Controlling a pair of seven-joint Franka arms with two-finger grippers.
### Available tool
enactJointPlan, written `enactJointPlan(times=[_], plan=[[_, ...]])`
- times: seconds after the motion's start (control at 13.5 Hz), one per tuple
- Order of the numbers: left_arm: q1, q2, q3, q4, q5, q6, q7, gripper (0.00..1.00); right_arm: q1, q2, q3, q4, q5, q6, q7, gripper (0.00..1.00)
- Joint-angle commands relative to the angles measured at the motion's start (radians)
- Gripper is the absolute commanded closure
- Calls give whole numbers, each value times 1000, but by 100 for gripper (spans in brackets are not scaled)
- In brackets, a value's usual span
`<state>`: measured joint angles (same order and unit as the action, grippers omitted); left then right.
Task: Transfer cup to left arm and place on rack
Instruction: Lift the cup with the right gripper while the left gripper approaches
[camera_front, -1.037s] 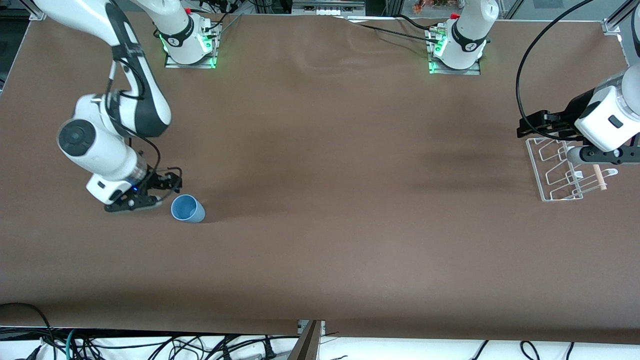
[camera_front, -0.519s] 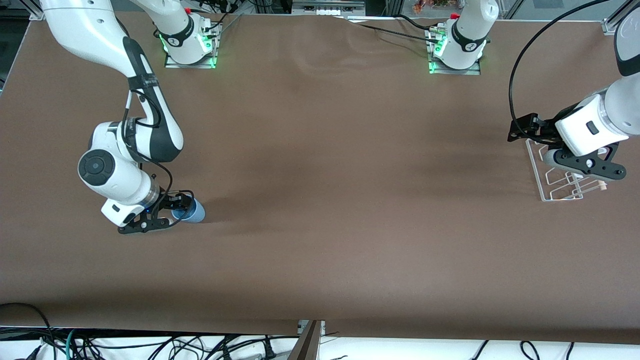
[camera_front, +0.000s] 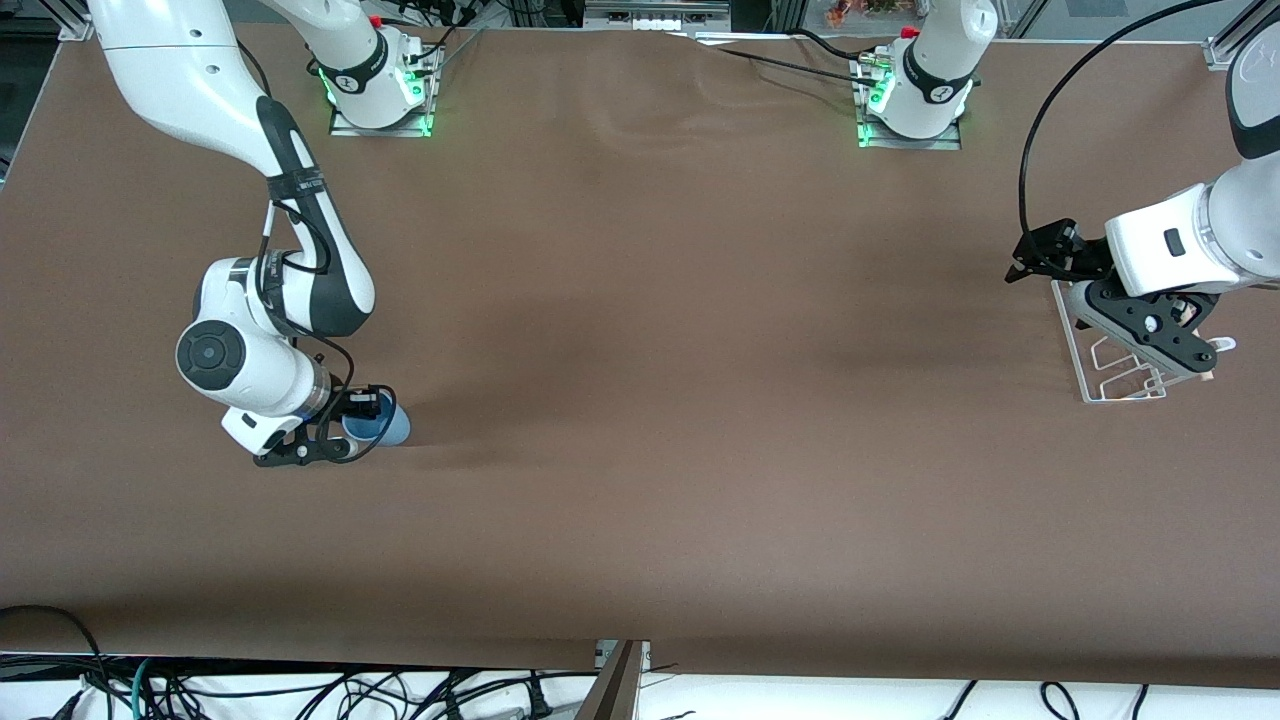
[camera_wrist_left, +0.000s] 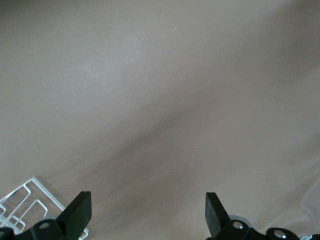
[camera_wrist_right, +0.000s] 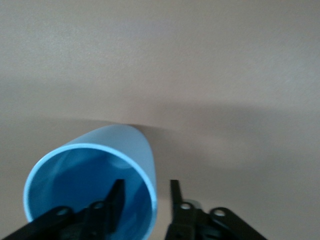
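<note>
The light-blue cup sits on the brown table toward the right arm's end. My right gripper is at its mouth. In the right wrist view one finger is inside the cup and the other is outside, so the gripper straddles the cup's wall; narrow gaps show on both sides of the wall. The white wire rack stands at the left arm's end, mostly hidden under the left wrist. My left gripper is open and empty in the air beside the rack's edge, its fingers wide apart.
The left arm's black cable loops above the table near the rack. The two arm bases stand along the table's edge farthest from the front camera.
My right gripper has moved onto the cup, and one finger now sits inside its mouth. My left wrist has turned and shifted a little from over the rack toward the table's middle.
</note>
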<state>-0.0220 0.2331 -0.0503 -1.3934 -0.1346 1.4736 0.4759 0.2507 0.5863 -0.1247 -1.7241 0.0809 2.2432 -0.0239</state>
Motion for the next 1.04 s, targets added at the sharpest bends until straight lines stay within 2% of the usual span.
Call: enactJointPlan(times=[0.0,0.22,0.44,0.67,0.81,0.96], plan=[[4,3,6,-10,-49,13,139,0,-5,26,2,84,48,-101,7,100],[8,14,4,-16,-120,27,298,0,-5,43,2,194,109,-269,15,100],[8,12,4,-16,-186,43,458,0,16,43,7,289,172,-417,143,100],[10,23,4,-19,-279,71,653,0,36,38,58,369,375,-563,359,100],[10,25,4,-38,-344,83,720,0,36,33,126,406,514,-582,555,100],[2,25,4,-44,-358,93,792,0,36,33,207,449,642,-570,774,100]])
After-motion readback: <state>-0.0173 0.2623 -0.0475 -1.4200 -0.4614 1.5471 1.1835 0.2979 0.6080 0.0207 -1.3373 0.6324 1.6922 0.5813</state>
